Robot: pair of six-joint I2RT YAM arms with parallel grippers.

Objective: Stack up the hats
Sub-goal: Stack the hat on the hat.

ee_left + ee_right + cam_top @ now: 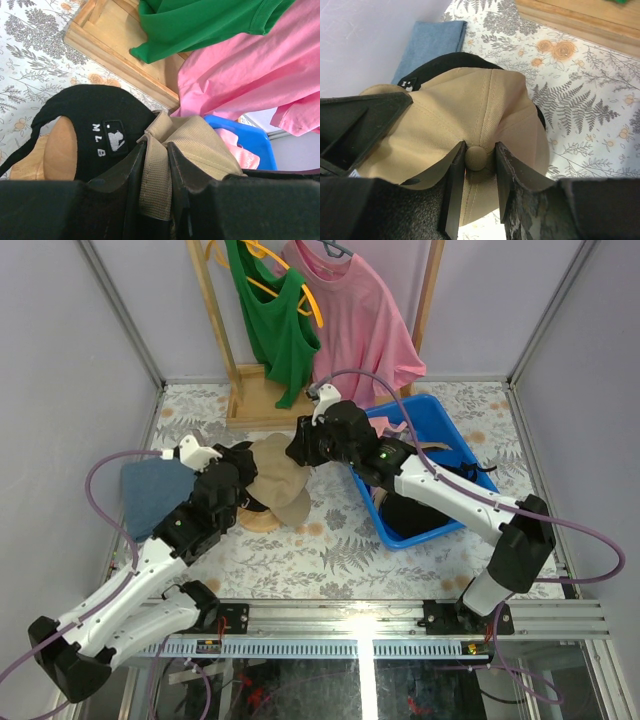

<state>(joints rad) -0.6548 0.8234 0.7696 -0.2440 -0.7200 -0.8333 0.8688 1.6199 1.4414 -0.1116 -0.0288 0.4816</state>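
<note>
Two robot arms hold the tan cap [278, 478] just left of the blue bin [425, 412] on the fern-print tabletop [330, 550]. The left pincer [156, 148] is clenched on the cap's back strap, and the right pincer [479, 150] is pinched around the button on its crown. The tan cap rests over a black cap [95, 120], which sits on a round wooden stand [57, 150], also left of the bin. A pink cap [235, 150] lies inside the bin.
</note>
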